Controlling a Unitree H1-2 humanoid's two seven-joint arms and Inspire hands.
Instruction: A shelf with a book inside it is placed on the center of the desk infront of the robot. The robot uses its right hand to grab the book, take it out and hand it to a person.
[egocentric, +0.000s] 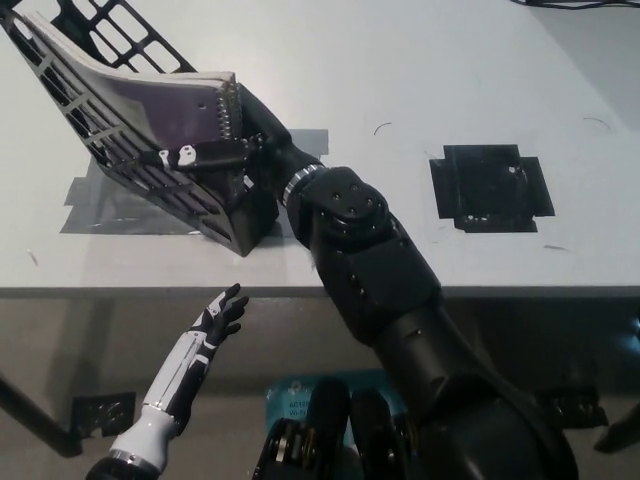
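Book (165, 100), spiral-bound, sits tilted inside the black shelf (110, 165), with the black right hand (235, 150) clamped on its wire edge. Shelf tips over grey tape on the bench (420, 70). White left hand (215, 322) hangs below the shelf, fingers apart.

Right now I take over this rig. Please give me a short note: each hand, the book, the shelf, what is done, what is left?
Right hand: shut on the book, at its spiral edge.
Left hand: open, resting below the desk edge.
Book: still inside the tilted black shelf, which stands on grey tape at the desk's left.
Done: the grasp.
Left: pull the book out and hand it over. No person is in view.
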